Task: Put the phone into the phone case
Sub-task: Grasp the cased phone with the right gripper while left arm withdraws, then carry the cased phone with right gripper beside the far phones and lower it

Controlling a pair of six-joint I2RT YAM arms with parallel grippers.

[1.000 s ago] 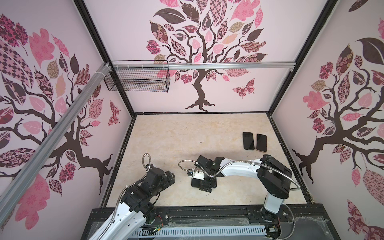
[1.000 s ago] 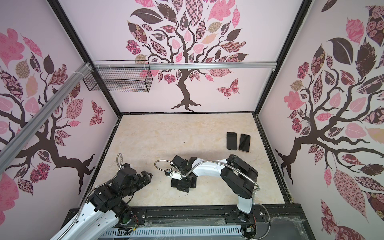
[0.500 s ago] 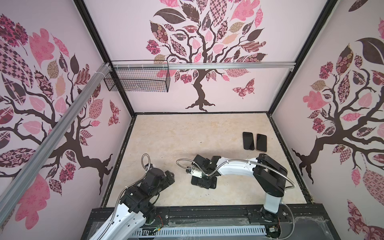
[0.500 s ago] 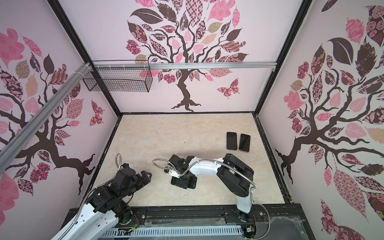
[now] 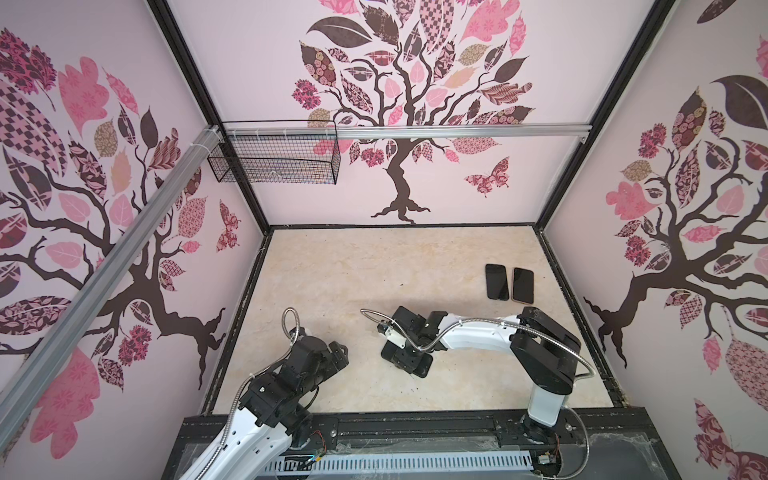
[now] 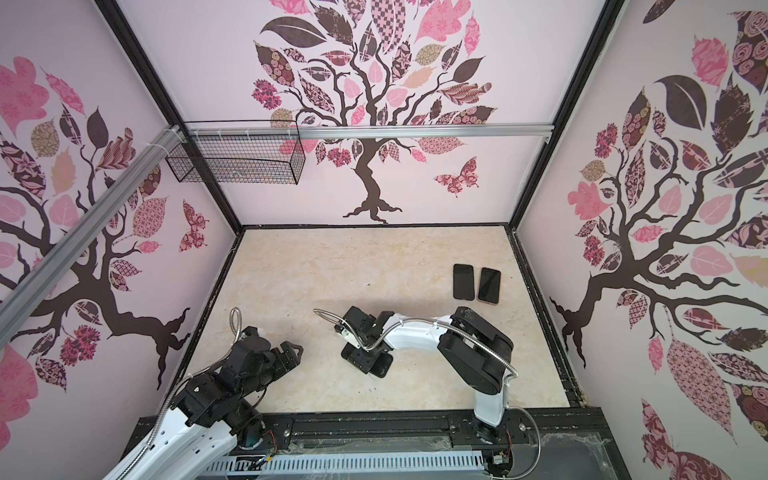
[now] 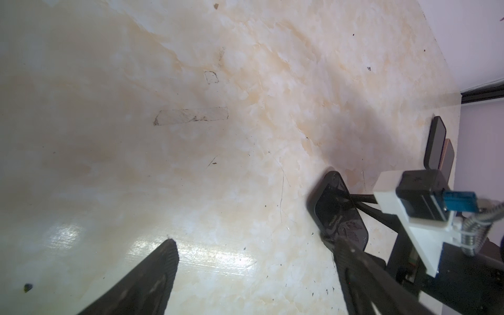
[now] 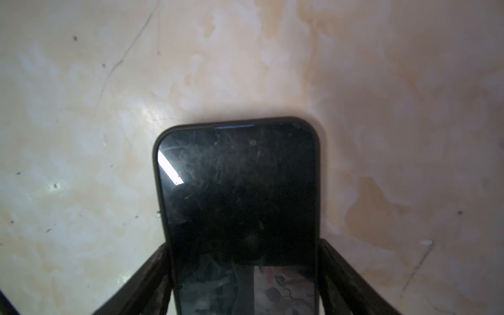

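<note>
Phone (image 8: 237, 196) is seen lying flat, screen up, on the marble-look table (image 5: 374, 266), towards the front middle. Only its upper part is shown in the right wrist view. The rest is cut off at the frame edge, and the lower glass is muddled by reflections. A matte dark rim round the glass is taken to be the phone case (image 8: 286, 120), so the phone looks seated in it, though that can't be fully confirmed. The right gripper (image 8: 244, 244) is closed in on the two long edges, and its jaws seem to be touching both sides. In both top views nearly all of the phone is covered by that gripper and its wrist, with only a dark corner left poking out.

Left gripper (image 7: 253, 242) is held wide open with nothing between its jaws, low over bare table and well apart from the phone. A black handset (image 5: 497, 281) and a tan-edged handset (image 5: 523, 285) are laid side by side near the right wall. In the left wrist view both are partly blocked by the right arm's camera mount (image 7: 395, 196).
</note>
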